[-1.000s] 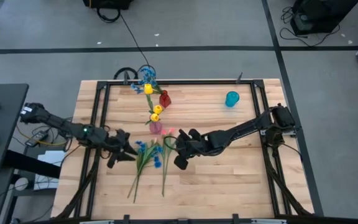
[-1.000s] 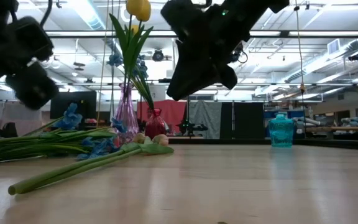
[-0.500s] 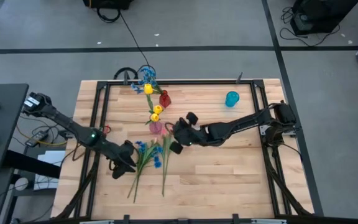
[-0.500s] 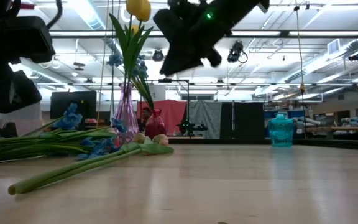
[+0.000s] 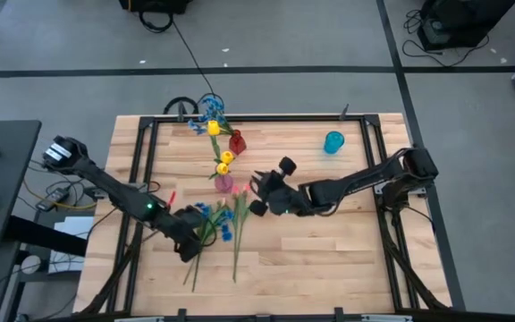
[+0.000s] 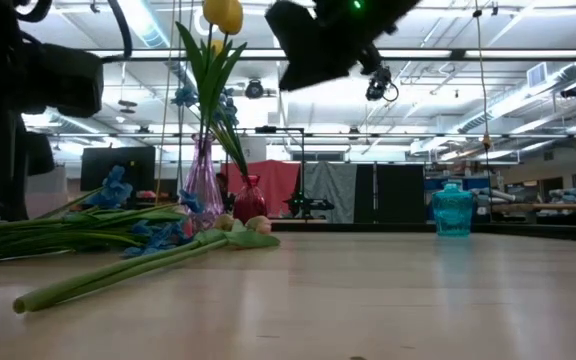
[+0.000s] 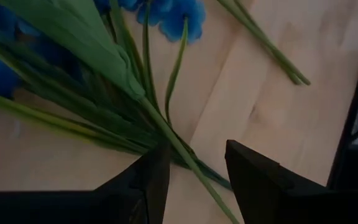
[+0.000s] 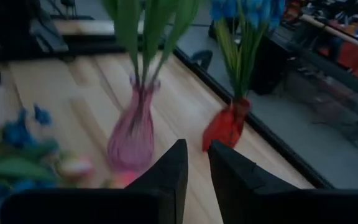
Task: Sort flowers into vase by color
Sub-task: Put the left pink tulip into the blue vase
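Several flowers lie flat on the table: blue sprays [image 5: 211,219] [image 7: 166,12] and pink tulips [image 5: 240,190] [image 8: 73,168], their green stems [image 7: 135,106] running toward the near edge. My left gripper [image 5: 190,246] [image 7: 194,155] is open, low over the blue sprays' stems, with one stem passing between its fingers. My right gripper [image 5: 256,194] [image 8: 197,152] [image 6: 318,50] hangs high, right of the pink vase [image 5: 224,183] [image 8: 132,140]. Its fingers are a narrow gap apart, with nothing between them. The pink vase holds yellow tulips. My left gripper comes at the blue sprays' stems [image 7: 185,158] from above, its open fingers [image 7: 157,168] on either side of one stem and across it. Whether a finger touches the stems, I cannot tell. The stems lie on the table.
A red vase [image 5: 237,141] [image 8: 225,127] with blue flowers stands near the far edge, beyond the pink vase. A teal vase [image 5: 333,141] [image 6: 453,210] stands at the far right. A black frame [image 5: 150,170] runs along the table's sides. The near right part of the wood shows bare.
My left gripper has moved toward the near edge and the right, and down onto the blue sprays' stems. My right gripper has risen and moved from over the pink tulips' stems toward the far edge, beside the pink vase. The flowers have stayed where they were.
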